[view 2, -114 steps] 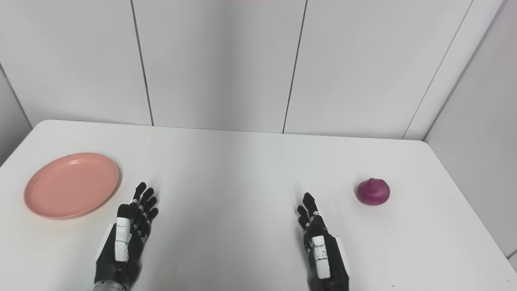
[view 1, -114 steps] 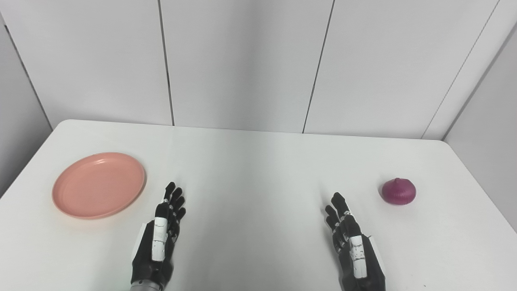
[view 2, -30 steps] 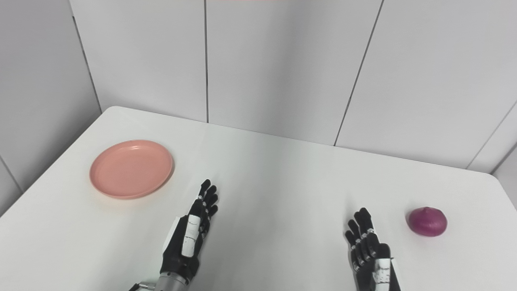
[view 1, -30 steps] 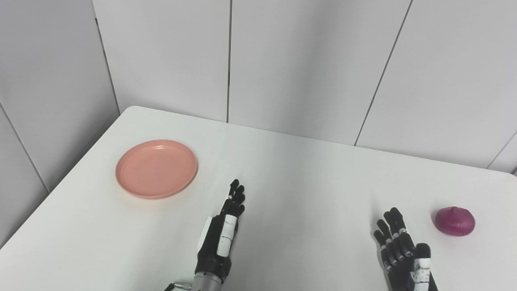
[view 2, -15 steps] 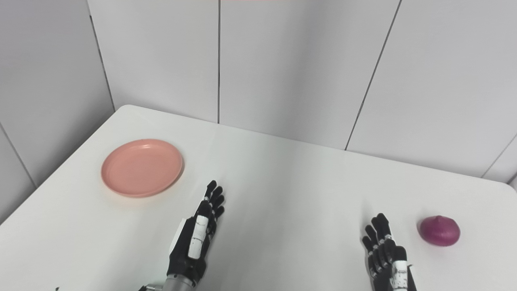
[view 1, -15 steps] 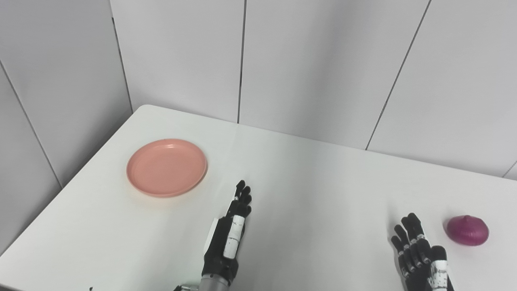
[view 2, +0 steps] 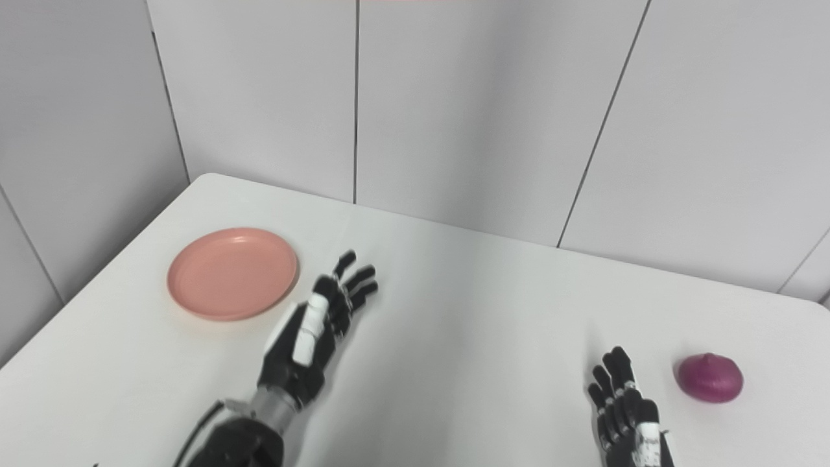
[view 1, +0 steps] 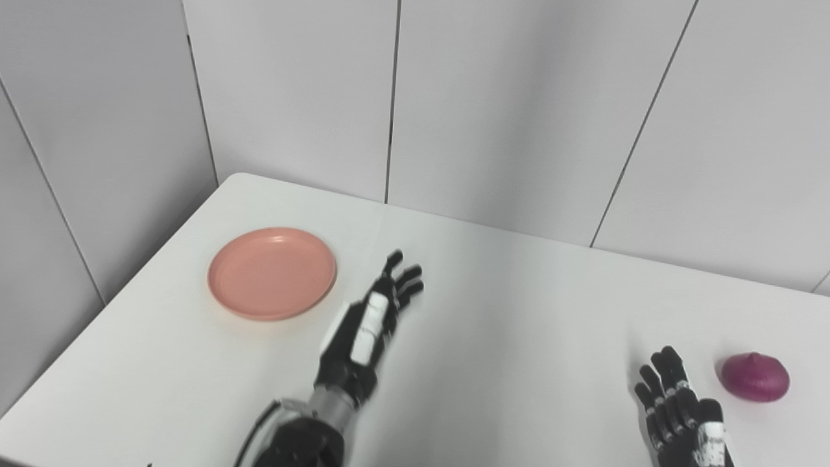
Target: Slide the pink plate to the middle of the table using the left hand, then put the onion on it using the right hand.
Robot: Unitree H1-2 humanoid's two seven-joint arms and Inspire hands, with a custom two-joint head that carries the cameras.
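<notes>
Left eye view shows you the plate (view 1: 272,273) lying flat at the left of the frame, on the table (view 1: 519,305), not at its middle. Your left hand (view 1: 368,324) is just right of the plate, fingers spread and holding nothing, apart from the rim; it is slightly blurred. Your right hand (view 1: 681,405) sits at the lower right edge, fingers apart and also empty. You will find the onion (view 1: 755,377) on the table just right of that hand, not touching it.
</notes>
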